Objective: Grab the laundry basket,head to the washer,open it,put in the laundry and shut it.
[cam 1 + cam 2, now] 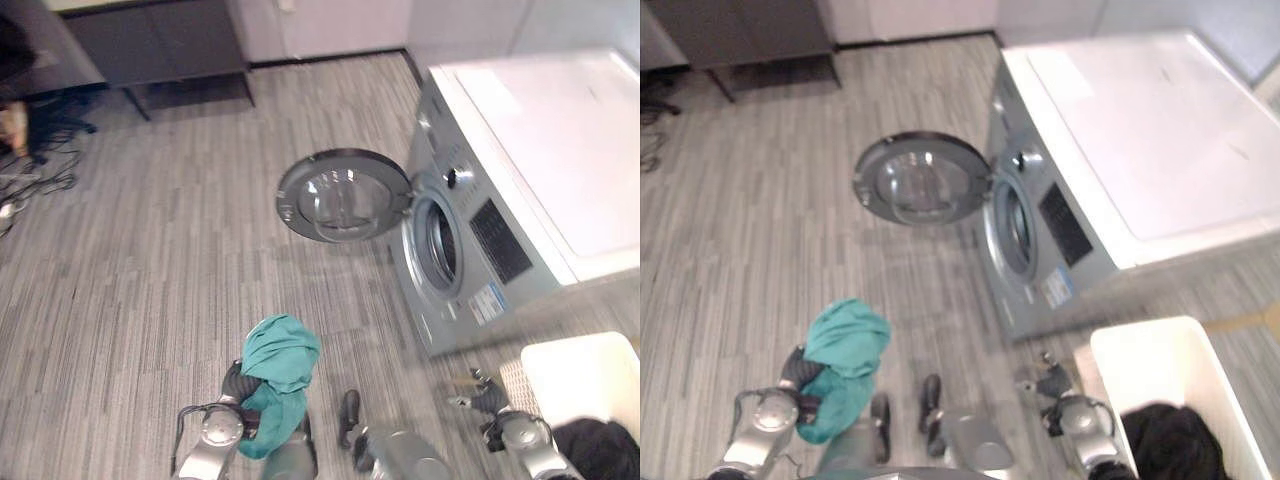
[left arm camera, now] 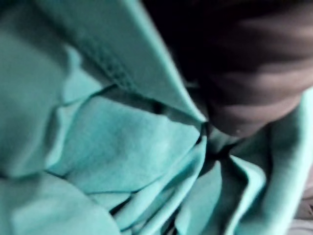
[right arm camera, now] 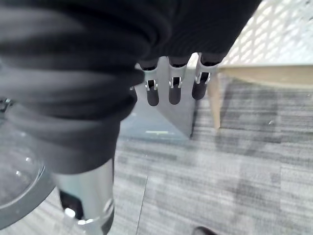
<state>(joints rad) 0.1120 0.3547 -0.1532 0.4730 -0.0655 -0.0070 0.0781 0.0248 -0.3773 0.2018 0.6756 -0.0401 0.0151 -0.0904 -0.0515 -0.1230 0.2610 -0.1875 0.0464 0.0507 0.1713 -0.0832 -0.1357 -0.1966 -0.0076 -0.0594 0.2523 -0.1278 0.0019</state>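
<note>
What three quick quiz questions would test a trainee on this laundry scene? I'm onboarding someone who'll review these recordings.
1. True or false: the washer door stands open.
2. What does the left hand hold? A) a teal garment B) a towel rack C) the white basket
3. Fill in: dark laundry lies inside the white ______.

Key: 1 true. 2 A, the teal garment is bunched over that hand. 3 basket, beside the washer, close to the right hand.
</note>
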